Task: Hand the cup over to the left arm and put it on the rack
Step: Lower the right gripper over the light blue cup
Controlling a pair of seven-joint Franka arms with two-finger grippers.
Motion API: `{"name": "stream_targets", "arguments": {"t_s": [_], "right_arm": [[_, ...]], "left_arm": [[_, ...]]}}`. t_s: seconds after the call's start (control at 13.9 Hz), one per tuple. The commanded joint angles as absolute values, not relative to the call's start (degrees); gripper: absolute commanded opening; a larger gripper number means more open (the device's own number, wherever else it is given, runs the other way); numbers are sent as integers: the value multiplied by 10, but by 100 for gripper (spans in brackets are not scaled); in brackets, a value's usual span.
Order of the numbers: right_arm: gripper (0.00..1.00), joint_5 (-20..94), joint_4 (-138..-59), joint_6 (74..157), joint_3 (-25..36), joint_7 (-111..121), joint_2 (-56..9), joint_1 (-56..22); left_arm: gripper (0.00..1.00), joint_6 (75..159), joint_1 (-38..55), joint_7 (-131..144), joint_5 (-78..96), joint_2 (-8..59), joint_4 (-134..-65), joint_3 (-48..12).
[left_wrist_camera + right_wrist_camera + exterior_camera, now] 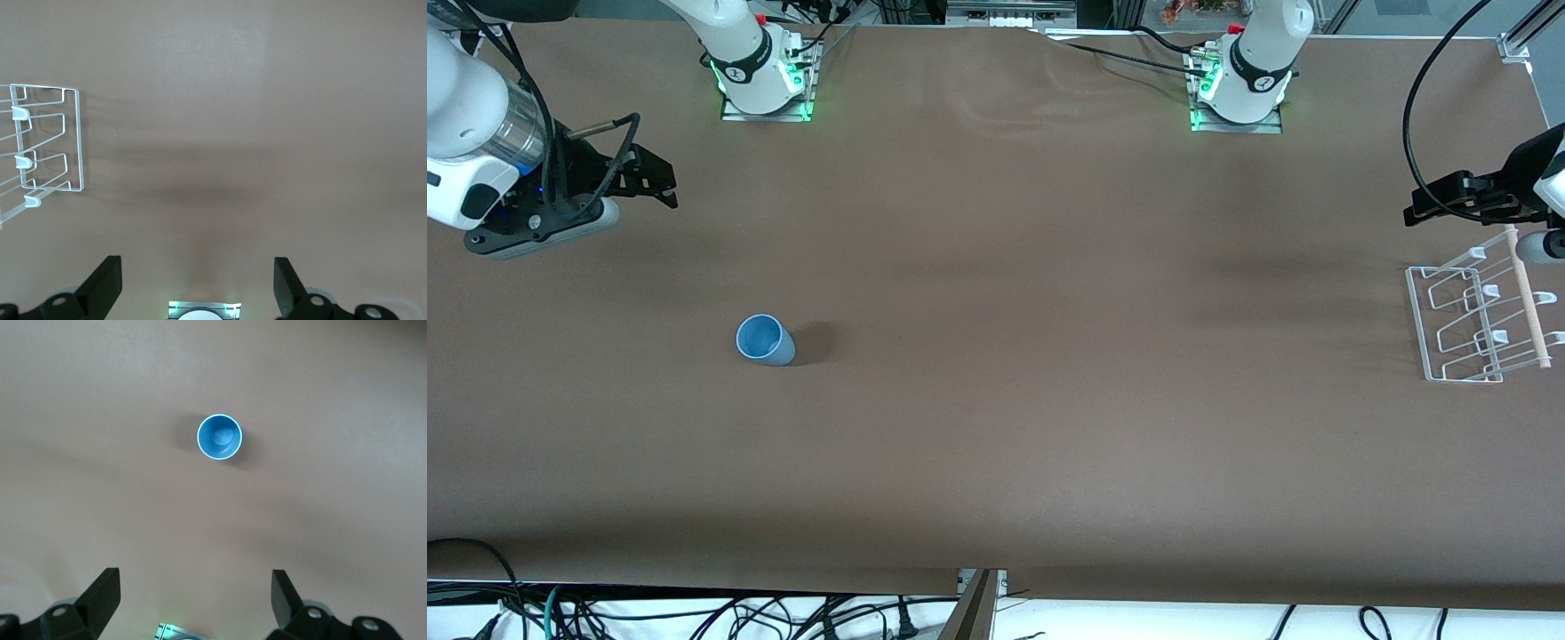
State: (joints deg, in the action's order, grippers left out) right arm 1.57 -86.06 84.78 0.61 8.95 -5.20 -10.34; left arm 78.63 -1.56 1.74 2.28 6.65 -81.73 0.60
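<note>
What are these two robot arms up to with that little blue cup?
Nothing is being handled yet. The small light-blue plastic cup stands upright, mouth up, on the brown table, toward the right arm's end. The right gripper hangs open above the table, empty, with the cup in its camera's view. The white wire rack with a wooden dowel sits at the left arm's end, holding nothing. The left gripper is open and empty above the table beside the rack.

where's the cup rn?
In the front view the cup stands upright on bare table, toward the right arm's end, nearer the camera than the right hand and touching nothing. The rack sits at the left arm's end.
</note>
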Motion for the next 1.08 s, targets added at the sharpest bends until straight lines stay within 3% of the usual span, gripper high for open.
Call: {"name": "stream_targets", "arguments": {"t_s": [0.0,1.01], "right_arm": [[100,-5,-842,837,1,75,-59,-102],[100,-5,-845,845,1,83,-72,-102]], "left_arm": [[100,787,-19,21,15,64,-816,1],[100,787,-20,21,15,65,-816,1]]}}
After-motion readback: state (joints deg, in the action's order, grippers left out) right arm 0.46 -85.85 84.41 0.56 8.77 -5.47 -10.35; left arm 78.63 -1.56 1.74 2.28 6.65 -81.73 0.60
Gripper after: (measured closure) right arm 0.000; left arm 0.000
